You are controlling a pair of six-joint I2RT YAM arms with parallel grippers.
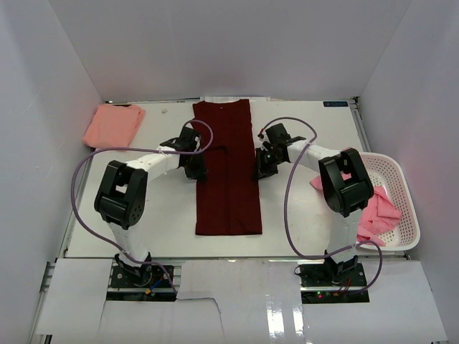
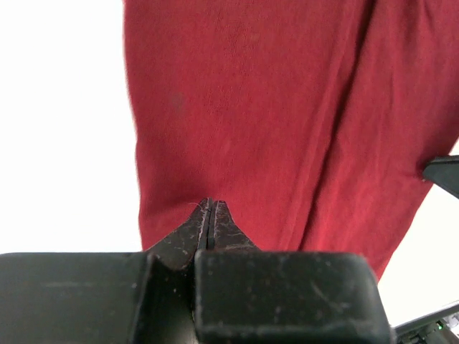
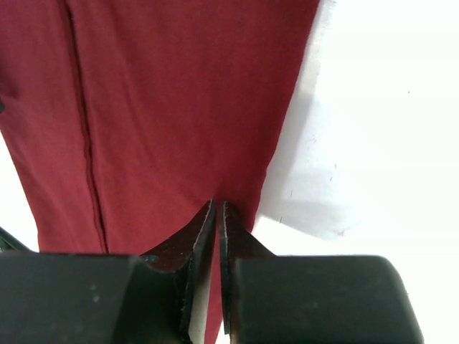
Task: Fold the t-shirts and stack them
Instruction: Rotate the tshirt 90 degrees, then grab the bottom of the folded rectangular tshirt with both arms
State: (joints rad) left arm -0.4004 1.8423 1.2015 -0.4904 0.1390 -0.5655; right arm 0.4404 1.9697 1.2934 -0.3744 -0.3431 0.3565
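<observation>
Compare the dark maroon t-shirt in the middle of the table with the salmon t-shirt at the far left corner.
Colour: the maroon t-shirt is dark red, the salmon t-shirt pale coral. Shape: the maroon t-shirt lies as a long narrow strip, the salmon t-shirt as a compact folded bundle. The left end effector and right end effector flank the maroon t-shirt; none is near the salmon t-shirt. Both lie on the table.

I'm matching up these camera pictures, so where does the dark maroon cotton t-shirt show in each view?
Top external: the dark maroon cotton t-shirt, a long strip lying mid-picture.
Left wrist: shirt fills centre and right.
Right wrist: shirt fills left and centre.
Shared landmark: white tabletop beside it.
</observation>
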